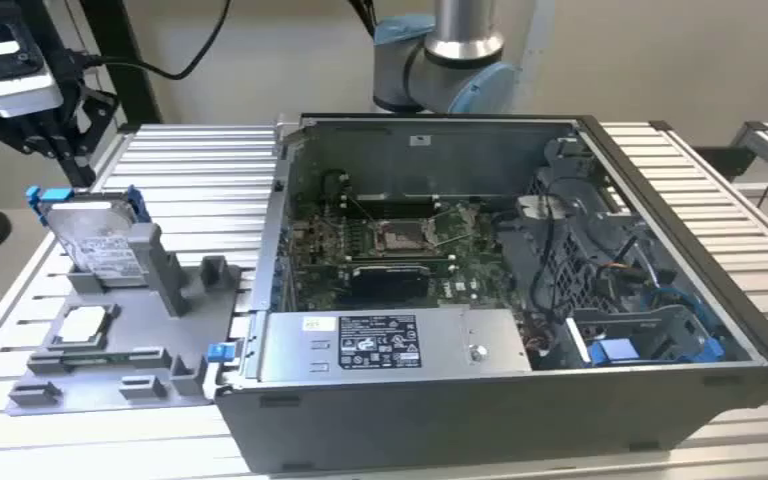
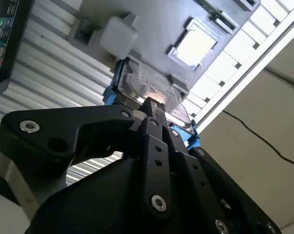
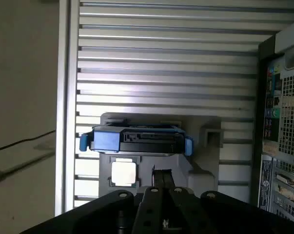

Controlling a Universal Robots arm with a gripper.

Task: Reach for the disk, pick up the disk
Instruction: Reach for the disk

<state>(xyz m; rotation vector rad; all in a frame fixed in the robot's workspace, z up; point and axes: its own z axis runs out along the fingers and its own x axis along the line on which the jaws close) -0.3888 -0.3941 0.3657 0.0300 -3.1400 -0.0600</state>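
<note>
The black tool [image 2: 149,102], narrow with fingers pressed together on nothing, hangs above the upright blue-framed silver-grey metal disk [image 1: 91,238].

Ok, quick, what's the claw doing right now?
Claw: closed, holding nothing; the disk stands apart from it.
</note>
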